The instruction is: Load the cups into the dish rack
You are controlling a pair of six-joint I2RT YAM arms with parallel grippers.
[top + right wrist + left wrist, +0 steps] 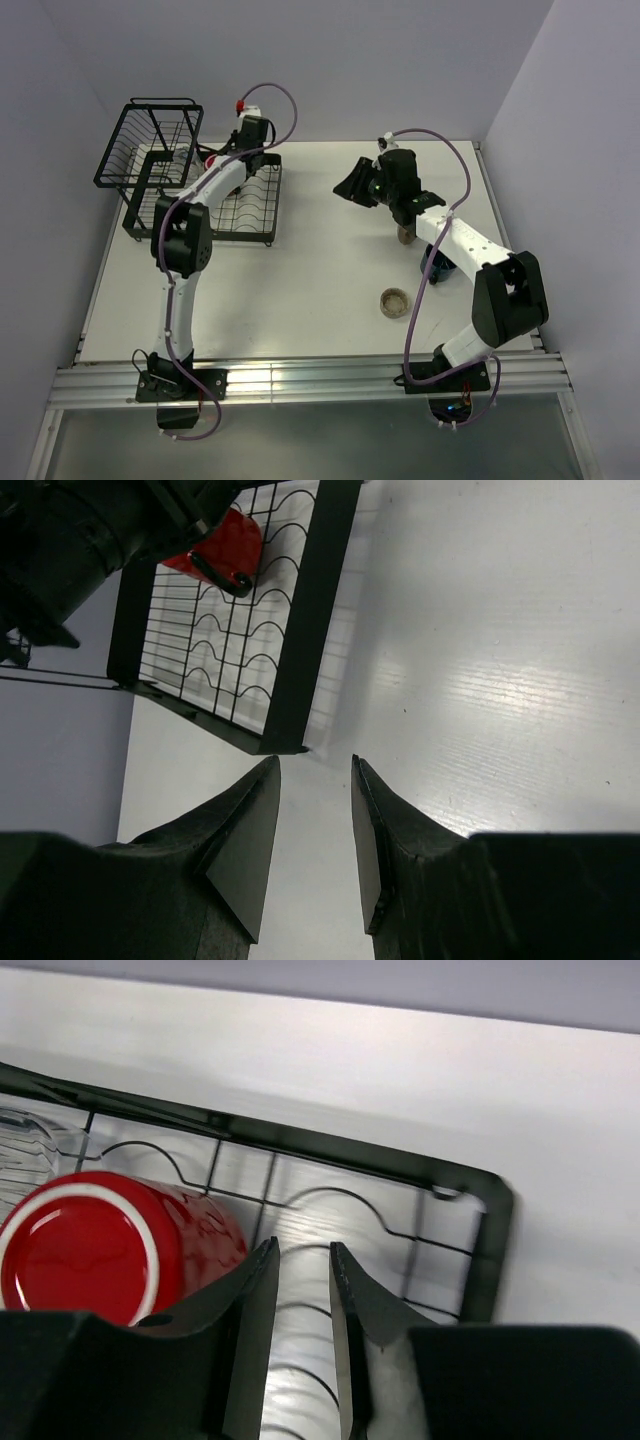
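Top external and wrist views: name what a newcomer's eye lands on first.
The red mug lies in the dish rack at far left, its base facing the left gripper, whose jaws stand apart beside it. A low beige cup sits alone on the table, at the right, toward the front.

Dish rack (240, 236) far left — mug (110, 1245) in it (glass (30, 1155) just beside mug); low cup (395, 301) on table (330, 270), right.

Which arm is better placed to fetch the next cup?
Right, likely: the right gripper, open and empty, hangs nearer the low beige cup, while the left gripper is off at the dish rack beside the red mug.
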